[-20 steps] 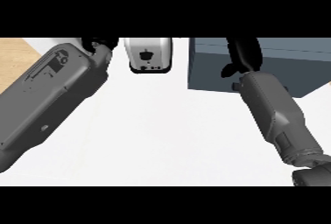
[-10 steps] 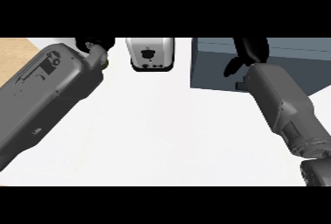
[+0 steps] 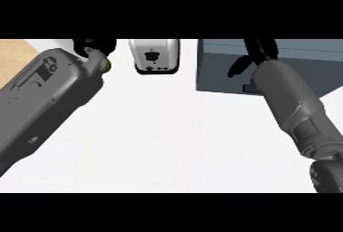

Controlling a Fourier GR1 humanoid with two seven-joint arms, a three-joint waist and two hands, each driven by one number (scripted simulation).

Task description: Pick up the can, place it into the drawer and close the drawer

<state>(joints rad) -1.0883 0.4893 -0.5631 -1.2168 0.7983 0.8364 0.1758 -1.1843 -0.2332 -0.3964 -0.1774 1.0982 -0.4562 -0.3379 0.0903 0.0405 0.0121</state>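
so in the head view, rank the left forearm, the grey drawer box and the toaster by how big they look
1. left forearm, though it lies nearest the camera, so this may mislead
2. grey drawer box, partly hidden and cut off at the top
3. toaster, also cut off

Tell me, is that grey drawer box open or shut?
Cannot tell. Only the grey drawer box's flat top and side show; the right robot hand and forearm cover its upper part.

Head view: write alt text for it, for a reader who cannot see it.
Two grey forearms reach up a white counter. The left hand, at the top left, is mostly hidden, with something yellow-green showing beside it; the right hand is over a dark blue-grey box at the top right. A silver toaster stands between them at the top edge.
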